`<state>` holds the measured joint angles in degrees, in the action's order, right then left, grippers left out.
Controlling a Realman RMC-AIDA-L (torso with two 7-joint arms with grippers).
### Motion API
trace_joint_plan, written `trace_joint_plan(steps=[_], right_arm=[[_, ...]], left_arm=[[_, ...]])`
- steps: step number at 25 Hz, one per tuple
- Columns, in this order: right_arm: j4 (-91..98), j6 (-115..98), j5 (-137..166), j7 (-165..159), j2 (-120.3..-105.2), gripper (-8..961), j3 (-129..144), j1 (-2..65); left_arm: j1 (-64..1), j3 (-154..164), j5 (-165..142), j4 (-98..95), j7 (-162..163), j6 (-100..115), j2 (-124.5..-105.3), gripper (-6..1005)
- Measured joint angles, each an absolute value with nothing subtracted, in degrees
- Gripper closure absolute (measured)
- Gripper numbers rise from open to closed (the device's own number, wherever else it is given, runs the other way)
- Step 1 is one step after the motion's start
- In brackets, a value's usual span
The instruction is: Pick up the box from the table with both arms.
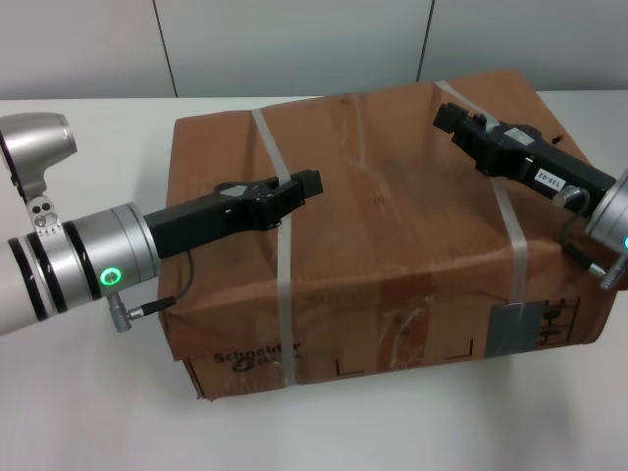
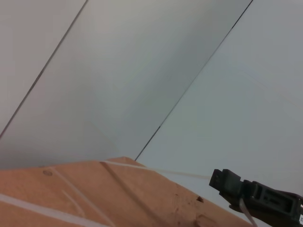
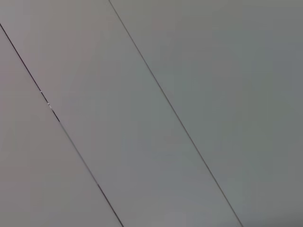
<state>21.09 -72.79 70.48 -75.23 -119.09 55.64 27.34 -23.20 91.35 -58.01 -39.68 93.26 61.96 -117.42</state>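
Observation:
The box [image 1: 392,226] is a large brown carton with two whitish straps, a grey label and dark "Schneider" print on its near side. It rests on the white table [image 1: 88,412]. My left gripper [image 1: 309,183] reaches in from the left over the box's top, fingers closed on the left strap. My right gripper [image 1: 449,116] reaches in from the right over the top's far right part, also closed on the right strap. The left wrist view shows the box top [image 2: 94,194] and the right gripper [image 2: 222,179] beyond it. The right wrist view shows only wall.
A grey panelled wall [image 1: 294,44] stands behind the table. White tabletop shows to the left of the box and in front of it [image 1: 392,422]. The box fills most of the table's middle and right.

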Motion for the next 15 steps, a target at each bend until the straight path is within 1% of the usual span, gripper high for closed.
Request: trace_joint_plan(steps=[15], right_arm=[[21.1,-73.5,70.5,-75.2,-119.09,838,55.5,27.3]], left_arm=[[-22.6,91.2,-56.9,-39.8,93.2,61.9,-117.4,904]])
